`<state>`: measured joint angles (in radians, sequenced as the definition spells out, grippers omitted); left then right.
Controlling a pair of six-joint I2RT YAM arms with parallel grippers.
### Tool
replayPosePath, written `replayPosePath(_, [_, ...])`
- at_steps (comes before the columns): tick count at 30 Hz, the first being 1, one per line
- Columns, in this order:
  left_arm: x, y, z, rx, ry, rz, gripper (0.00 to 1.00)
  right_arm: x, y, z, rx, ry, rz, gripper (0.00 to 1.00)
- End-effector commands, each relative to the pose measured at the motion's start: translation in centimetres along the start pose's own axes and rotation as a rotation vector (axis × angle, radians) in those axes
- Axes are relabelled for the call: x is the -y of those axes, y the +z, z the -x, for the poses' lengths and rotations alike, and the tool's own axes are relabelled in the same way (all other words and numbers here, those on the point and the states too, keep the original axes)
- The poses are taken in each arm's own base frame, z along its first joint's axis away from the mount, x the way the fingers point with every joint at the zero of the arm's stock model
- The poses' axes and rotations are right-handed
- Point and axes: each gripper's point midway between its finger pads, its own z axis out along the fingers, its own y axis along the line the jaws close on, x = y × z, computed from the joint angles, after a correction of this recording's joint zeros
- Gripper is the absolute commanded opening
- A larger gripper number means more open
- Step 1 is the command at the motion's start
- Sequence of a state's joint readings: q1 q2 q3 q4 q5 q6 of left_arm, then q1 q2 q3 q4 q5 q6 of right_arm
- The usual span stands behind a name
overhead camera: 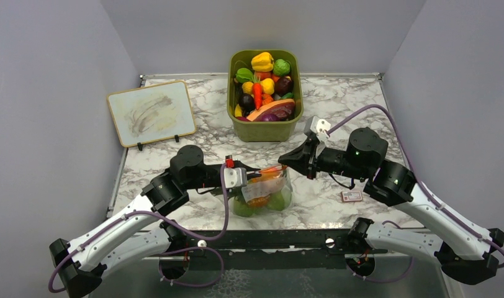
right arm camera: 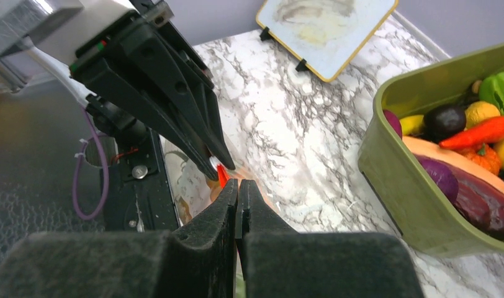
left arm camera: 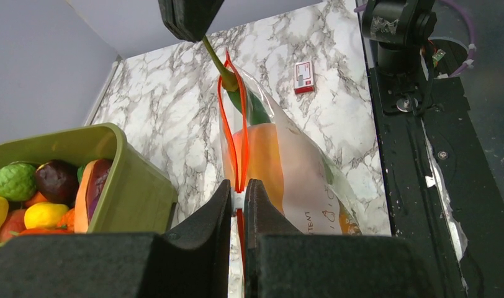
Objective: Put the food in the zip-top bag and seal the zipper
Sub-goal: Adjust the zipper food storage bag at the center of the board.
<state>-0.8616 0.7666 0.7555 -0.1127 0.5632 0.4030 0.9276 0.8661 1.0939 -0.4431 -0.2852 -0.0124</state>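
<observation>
Your table is a white marble-patterned top with grey veining. At rear centre you have an olive-green bin of toy produce, a small whiteboard propped on black feet well to its left, and a small red-and-white card flat at front right. The clear zip-top bag rests near the front edge, centre.
</observation>
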Motion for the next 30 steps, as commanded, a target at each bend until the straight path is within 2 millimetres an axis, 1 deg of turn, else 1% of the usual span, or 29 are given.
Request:
replayPosePath(1, [-0.4,0.2,1.4,0.06,0.051,0.009,0.0,-0.8,-0.6,5.1,0.162,-0.032,0.041,0.01])
replayPosePath(3, [-0.4,0.2,1.3,0.057,0.052,0.008,0.0,0.1,-0.9,5.7,0.195,-0.015,-0.019,0.01])
replayPosePath(5, [-0.3,0.2,1.1,0.054,0.053,0.005,0.0,1.4,-1.2,4.9,0.19,0.001,-0.1,0.01])
replayPosePath(6, [-0.2,0.2,1.1,0.055,0.054,0.001,0.0,2.1,-1.2,4.1,0.168,0.005,-0.142,0.01])
replayPosePath(8, [-0.1,0.2,1.1,0.057,0.057,-0.006,0.0,3.4,-1.1,1.6,0.078,0.012,-0.213,0.01])
replayPosePath(9, [-0.1,0.2,1.2,0.058,0.058,-0.009,0.0,3.9,-1.2,0.5,0.035,0.022,-0.245,0.03])
replayPosePath(10, [0.0,0.2,1.2,0.057,0.06,-0.013,0.0,4.1,-1.1,-0.4,0.001,0.033,-0.253,0.09])
replayPosePath(11, [0.0,0.3,1.2,0.055,0.063,-0.018,0.0,3.8,-1.1,-1.0,-0.024,0.035,-0.239,0.18])
replayPosePath(12, [0.0,0.3,1.2,0.053,0.066,-0.022,0.0,3.2,-1.0,-1.5,-0.042,0.026,-0.202,0.27])
replayPosePath(14, [0.0,0.3,1.3,0.053,0.071,-0.026,0.0,2.0,-0.9,-1.9,-0.063,0.01,-0.129,0.39])
replayPosePath(16, [0.0,0.4,1.3,0.053,0.072,-0.032,0.0,1.5,-1.0,-2.1,-0.072,-0.008,-0.094,0.5])
replayPosePath(18, [0.1,0.5,1.2,0.053,0.072,-0.039,0.0,1.1,-1.0,-2.3,-0.078,-0.039,-0.067,0.55])
replayPosePath(20, [0.1,0.6,1.3,0.055,0.073,-0.04,0.0,1.0,-0.9,-2.6,-0.106,-0.054,-0.05,0.56])
replayPosePath(22, [0.1,0.6,1.4,0.057,0.072,-0.04,0.0,1.0,-0.7,-3.0,-0.144,-0.054,-0.043,0.53])
replayPosePath(26, [0.0,0.6,1.6,0.059,0.073,-0.041,0.0,1.3,-0.6,-4.6,-0.231,-0.035,-0.053,0.47])
replayPosePath(30, [-0.1,0.6,1.7,0.059,0.074,-0.04,0.0,1.4,-0.8,-5.2,-0.242,0.009,-0.08,0.43])
